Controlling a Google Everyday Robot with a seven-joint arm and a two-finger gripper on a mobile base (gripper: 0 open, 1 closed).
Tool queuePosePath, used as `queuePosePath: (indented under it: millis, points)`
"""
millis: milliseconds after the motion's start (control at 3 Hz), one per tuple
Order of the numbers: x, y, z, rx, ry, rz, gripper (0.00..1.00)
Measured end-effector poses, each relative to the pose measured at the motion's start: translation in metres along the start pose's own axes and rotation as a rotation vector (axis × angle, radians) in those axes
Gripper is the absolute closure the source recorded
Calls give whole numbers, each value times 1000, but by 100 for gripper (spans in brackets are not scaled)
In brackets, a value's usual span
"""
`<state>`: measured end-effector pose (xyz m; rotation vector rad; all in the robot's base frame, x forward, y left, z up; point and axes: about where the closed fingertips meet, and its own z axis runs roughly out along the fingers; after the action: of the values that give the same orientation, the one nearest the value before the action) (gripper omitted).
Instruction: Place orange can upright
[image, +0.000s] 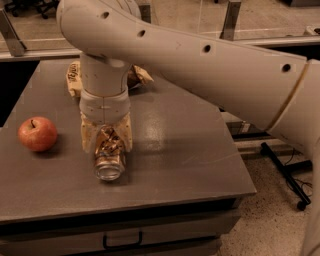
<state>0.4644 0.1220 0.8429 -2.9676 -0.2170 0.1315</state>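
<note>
Dim amber light; hand (106, 146) over can (109, 169)

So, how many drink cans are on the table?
1: the orange can, on its side near the table's front edge, gripper closing on it. The arm may hide more.

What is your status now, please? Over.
Gripper low over table, closing on orange can. It lies on its side, not yet upright. Apple beside, snack bag behind, neither touching.
</note>
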Motion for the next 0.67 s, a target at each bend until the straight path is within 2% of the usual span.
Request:
queuePosePath:
  millis: [333, 667]
  points:
    - [3, 3, 3, -26, 11, 25, 65]
    - [10, -6, -7, -5, 41, 14, 87]
